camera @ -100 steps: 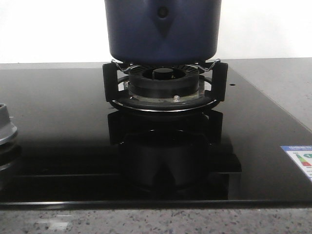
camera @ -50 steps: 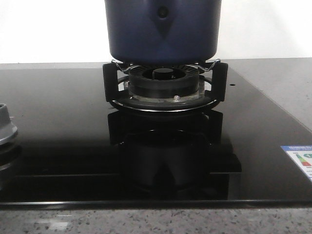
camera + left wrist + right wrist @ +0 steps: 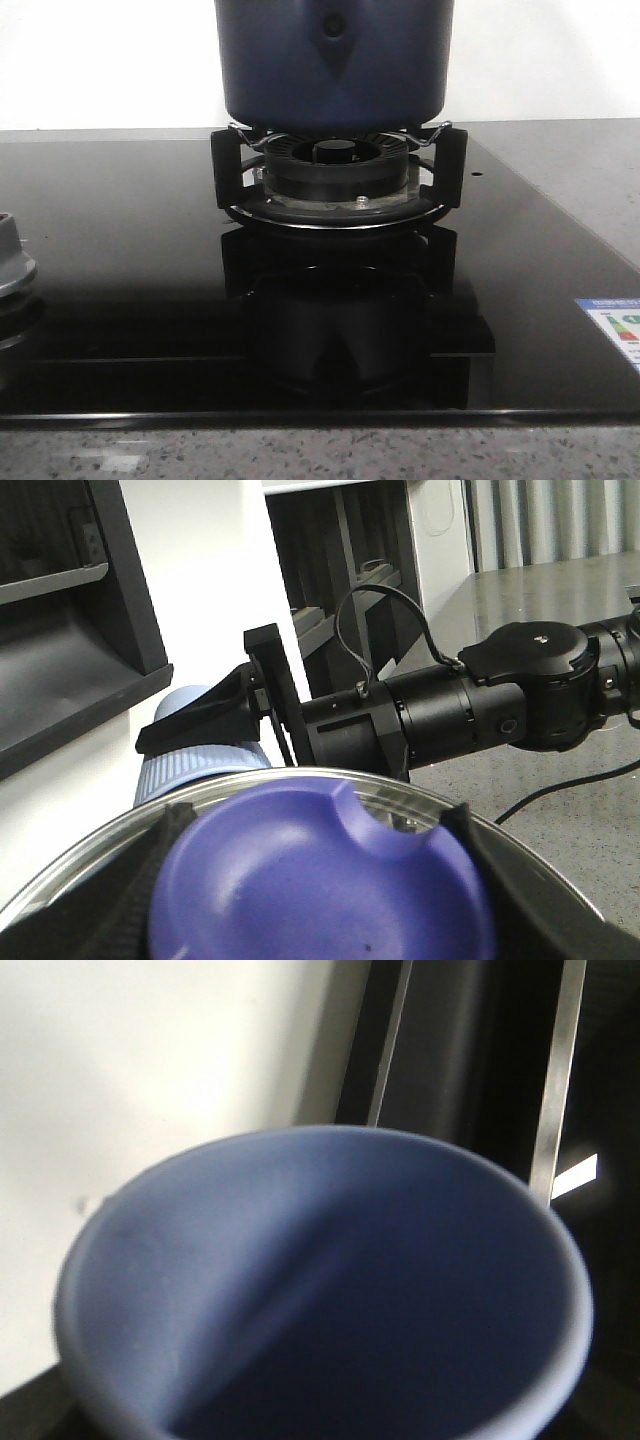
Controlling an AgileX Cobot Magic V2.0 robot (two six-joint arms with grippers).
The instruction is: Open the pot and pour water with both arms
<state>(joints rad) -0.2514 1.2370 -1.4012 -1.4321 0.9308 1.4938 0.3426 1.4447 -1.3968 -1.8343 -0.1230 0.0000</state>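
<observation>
- A smooth, matt navy wall is shown by the pot [image 3: 335,60].
- The hob [image 3: 120,260] is finished in glossy black glass.
- The counter [image 3: 560,455] is seen as speckled stone.

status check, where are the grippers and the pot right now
Left gripper shut on the lid, by its knob. Right gripper holds a blue cup, jaws hidden. Pot sits on the burner. Nothing visibly in the way.

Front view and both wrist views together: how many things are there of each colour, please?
Dark blue: 2, the pot and the lid knob
Light blue: 1, the cup
Black: 2, the burner and the stove top
Total: 5
</observation>
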